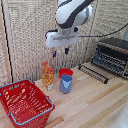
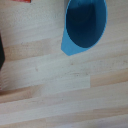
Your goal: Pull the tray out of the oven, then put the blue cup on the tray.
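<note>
Exterior view: the gripper [image 1: 59, 51] is hanging upper centre with fingers parted and holding nothing, above the blue cup [image 1: 66, 83] standing mid-frame on the table [image 1: 95, 107], while the tray [image 1: 93, 73] is lying before the oven [image 1: 112, 56] at right.

A red plastic shopping basket [image 1: 25, 102] with a grey rim and open lattice walls sits in the lower left of the exterior view, on the pale wooden plank worktop [image 1: 95, 107]. Just right of it, near the frame's centre, a clear orange-filled bottle [image 1: 48, 76] stands upright. A shallow red bowl [image 1: 65, 72] lies beside the bottle. Beige woven panels [image 1: 22, 35] fill the background.
</note>
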{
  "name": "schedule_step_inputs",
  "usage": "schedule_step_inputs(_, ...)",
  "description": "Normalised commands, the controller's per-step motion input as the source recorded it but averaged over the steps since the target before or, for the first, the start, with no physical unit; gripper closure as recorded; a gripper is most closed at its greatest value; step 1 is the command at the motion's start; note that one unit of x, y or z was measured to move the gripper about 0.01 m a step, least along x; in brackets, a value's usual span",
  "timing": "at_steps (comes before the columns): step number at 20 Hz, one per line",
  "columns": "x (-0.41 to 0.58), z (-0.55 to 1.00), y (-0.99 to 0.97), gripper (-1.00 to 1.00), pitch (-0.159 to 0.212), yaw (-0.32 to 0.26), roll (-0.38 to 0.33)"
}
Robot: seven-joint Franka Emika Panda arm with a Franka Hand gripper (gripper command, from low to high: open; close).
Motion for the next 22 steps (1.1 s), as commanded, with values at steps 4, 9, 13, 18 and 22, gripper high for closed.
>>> schedule_step_inputs(4,-0.008,-0.08,-0.3,-1.0,0.034,0.037,-0.129)
schedule_step_inputs(9,-0.019,-0.09,-0.27,-1.0,0.064,0.011,-0.199)
schedule_step_inputs(13,-0.01,0.0,-0.19,-1.0,0.036,0.109,-0.307)
schedule_step_inputs(18,-0.019,-0.04,-0.35,-1.0,0.018,0.141,-0.29)
schedule_step_inputs(22,-0.015,-0.08,-0.53,-1.0,0.021,0.092,-0.275)
